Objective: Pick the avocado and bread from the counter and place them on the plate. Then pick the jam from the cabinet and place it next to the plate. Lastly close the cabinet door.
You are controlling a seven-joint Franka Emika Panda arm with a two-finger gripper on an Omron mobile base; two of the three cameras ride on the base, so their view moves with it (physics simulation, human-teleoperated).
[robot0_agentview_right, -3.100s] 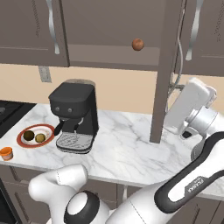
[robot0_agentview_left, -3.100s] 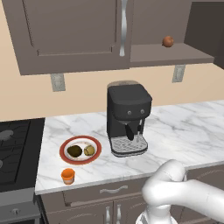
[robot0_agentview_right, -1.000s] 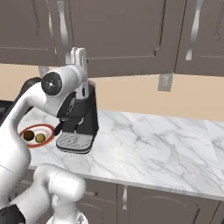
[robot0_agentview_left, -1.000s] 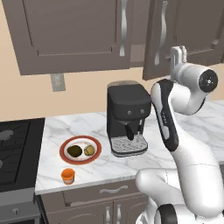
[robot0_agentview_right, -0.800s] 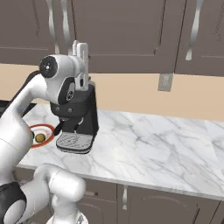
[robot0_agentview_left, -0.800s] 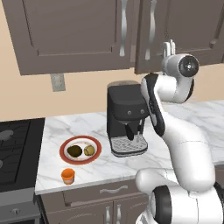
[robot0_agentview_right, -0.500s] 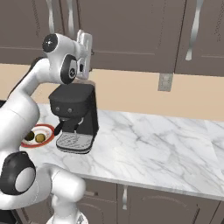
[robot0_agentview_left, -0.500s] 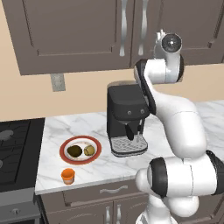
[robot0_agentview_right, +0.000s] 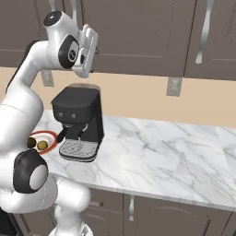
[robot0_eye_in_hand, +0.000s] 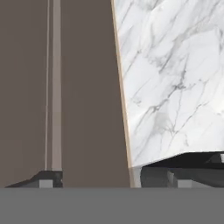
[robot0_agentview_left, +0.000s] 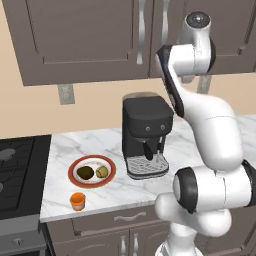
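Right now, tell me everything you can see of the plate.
The plate is round, with a broad red rim and a cream speckled centre, and looks ceramic. It lies flat on the white marble counter, left of the black coffee machine and beside the stove. The dark avocado and the tan bread sit side by side on it. The orange jam jar stands just in front, apart from its rim.

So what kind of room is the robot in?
It looks like a kitchen: a marble counter with a coffee machine, dark wall cabinets above, and a stove beside it.
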